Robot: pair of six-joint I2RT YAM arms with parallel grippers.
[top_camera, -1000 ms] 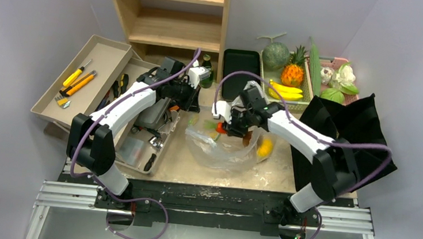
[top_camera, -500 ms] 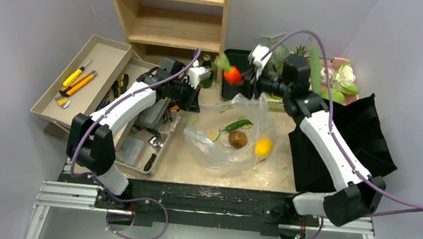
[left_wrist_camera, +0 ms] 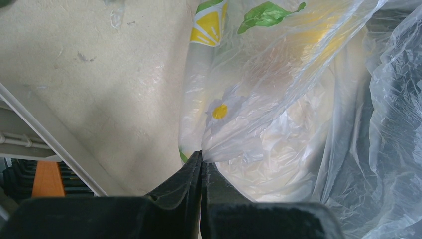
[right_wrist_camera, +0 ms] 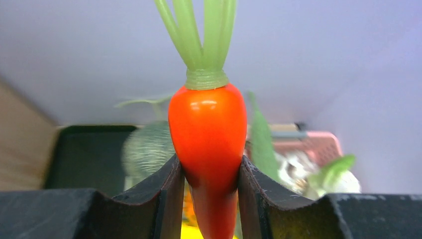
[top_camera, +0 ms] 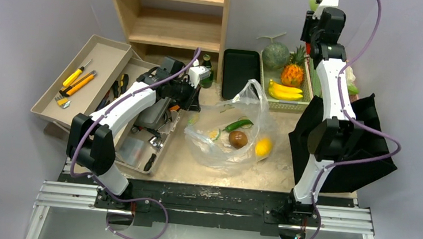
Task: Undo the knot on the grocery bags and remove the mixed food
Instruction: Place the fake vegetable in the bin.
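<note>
The see-through plastic bag (top_camera: 227, 141) lies open mid-table. It holds a green pepper (top_camera: 237, 124), a brown round fruit (top_camera: 238, 138) and a yellow citrus (top_camera: 263, 146). My left gripper (top_camera: 194, 103) is shut on the bag's left edge, and the pinch shows in the left wrist view (left_wrist_camera: 201, 160) on the printed plastic (left_wrist_camera: 278, 99). My right gripper (top_camera: 316, 7) is raised high at the back right. It is shut on an orange carrot (right_wrist_camera: 206, 124) with a green top, seen between its jaws (right_wrist_camera: 209, 172). The black cloth bag (top_camera: 358, 138) lies at the right.
A basket at the back holds a melon (top_camera: 275, 54), a pineapple (top_camera: 292, 73) and bananas (top_camera: 285, 90). A flat black tray (top_camera: 240, 70) lies beside it. A wooden shelf (top_camera: 172, 12), a tool tray (top_camera: 95, 63) and a beige-grey tool case (top_camera: 149, 140) stand left.
My right gripper lifted the carrot out of the plastic bag and swung it up and back to high above the basket. The left gripper has stayed on the bag.
</note>
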